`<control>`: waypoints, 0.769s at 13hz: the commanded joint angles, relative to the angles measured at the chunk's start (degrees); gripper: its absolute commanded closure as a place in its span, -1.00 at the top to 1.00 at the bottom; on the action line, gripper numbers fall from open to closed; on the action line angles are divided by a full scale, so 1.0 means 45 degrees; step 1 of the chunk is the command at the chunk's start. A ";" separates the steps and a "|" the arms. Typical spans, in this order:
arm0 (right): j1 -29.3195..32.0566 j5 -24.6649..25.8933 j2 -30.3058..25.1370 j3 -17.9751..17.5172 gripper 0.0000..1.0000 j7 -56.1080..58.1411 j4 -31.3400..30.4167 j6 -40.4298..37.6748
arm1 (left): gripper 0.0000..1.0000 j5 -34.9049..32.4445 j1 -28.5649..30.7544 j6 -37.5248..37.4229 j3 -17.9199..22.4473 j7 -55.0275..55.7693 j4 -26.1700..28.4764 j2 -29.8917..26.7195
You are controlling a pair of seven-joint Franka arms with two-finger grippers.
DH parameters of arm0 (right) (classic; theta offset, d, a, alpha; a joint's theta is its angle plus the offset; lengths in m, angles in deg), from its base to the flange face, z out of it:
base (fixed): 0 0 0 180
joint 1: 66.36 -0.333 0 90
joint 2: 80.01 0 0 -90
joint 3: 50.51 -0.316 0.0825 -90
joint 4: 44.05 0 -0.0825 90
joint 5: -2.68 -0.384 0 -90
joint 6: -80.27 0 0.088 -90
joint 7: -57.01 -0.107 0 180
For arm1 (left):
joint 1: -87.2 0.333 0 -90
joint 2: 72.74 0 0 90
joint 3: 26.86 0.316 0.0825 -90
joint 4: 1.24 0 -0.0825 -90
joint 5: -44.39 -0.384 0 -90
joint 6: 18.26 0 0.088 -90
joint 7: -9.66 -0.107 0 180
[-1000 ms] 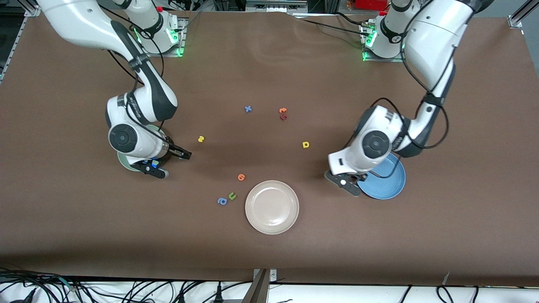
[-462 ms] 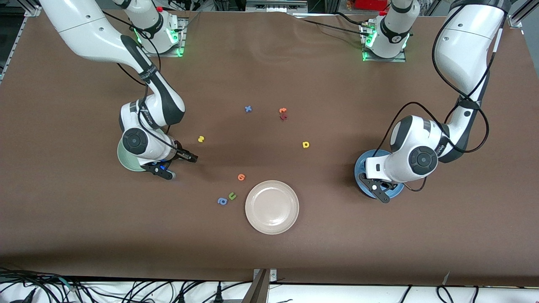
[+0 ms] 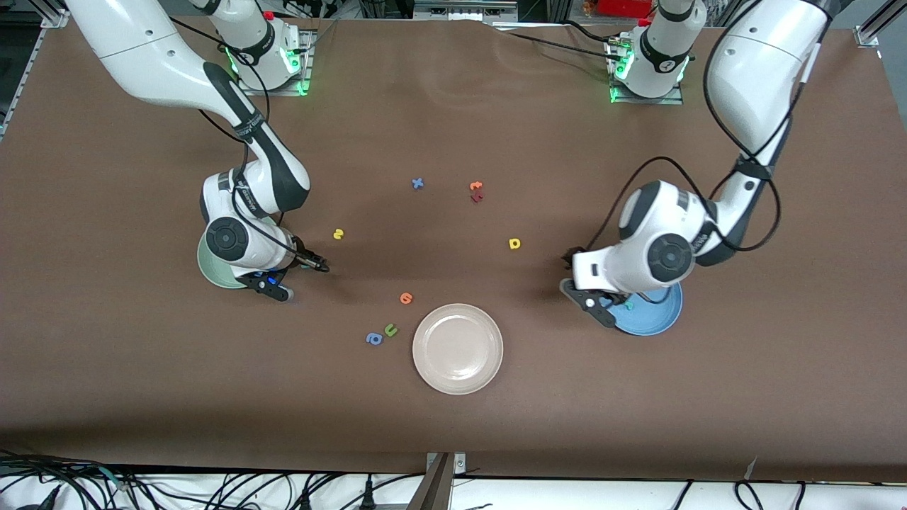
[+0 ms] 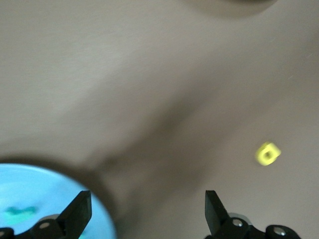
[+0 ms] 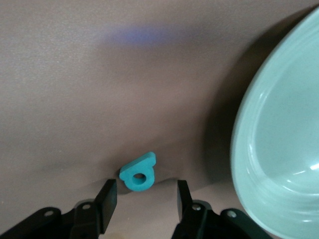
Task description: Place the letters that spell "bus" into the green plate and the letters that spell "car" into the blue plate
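Note:
My right gripper (image 5: 145, 199) is low over the table beside the green plate (image 5: 279, 149) (image 3: 210, 270). Its jaws stand partly apart, and the teal "b" (image 5: 139, 174) lies flat on the table just past the fingertips, untouched. In the front view the right gripper (image 3: 317, 265) hides that letter. My left gripper (image 4: 147, 214) (image 3: 608, 301) hangs open and empty over the rim of the blue plate (image 4: 45, 194) (image 3: 662, 322). A teal letter (image 4: 20, 211) (image 3: 628, 306) lies in that plate. A yellow "a" (image 3: 515, 244) (image 4: 268, 153) and a yellow "s" (image 3: 338, 233) lie on the table.
A beige-white plate (image 3: 458, 348) sits nearest the front camera. Close to it lie an orange letter (image 3: 406, 298), a green "u" (image 3: 390, 329) and a blue "a" (image 3: 373, 338). Nearer the bases are a blue "x" (image 3: 418, 183), an orange letter (image 3: 476, 186) and a dark red one (image 3: 477, 197).
The left gripper went over the blue plate, opened, and came back to the plate's rim; a teal letter now lies in the plate. The right gripper's jaws narrowed around the "b".

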 commanded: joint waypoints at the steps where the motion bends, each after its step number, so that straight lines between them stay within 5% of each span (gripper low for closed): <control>1: -0.0016 0.0138 -0.0027 0.0018 0.14 -0.0068 -0.0592 0.0901 | 1.00 0.0208 -0.0774 -0.0134 -0.0008 0.2149 0.0441 -0.0354; 6: -0.0016 0.0138 -0.0046 0.0018 -0.54 -0.0048 -0.0673 0.1041 | 1.00 0.0228 -0.1792 0.1694 -0.0047 0.5822 0.1998 -0.0509; 10: -0.0016 0.0138 -0.0065 0.0018 -0.74 -0.0048 -0.0653 0.0982 | 0.84 0.0131 -0.2299 0.3302 -0.0184 0.7561 0.3000 -0.0627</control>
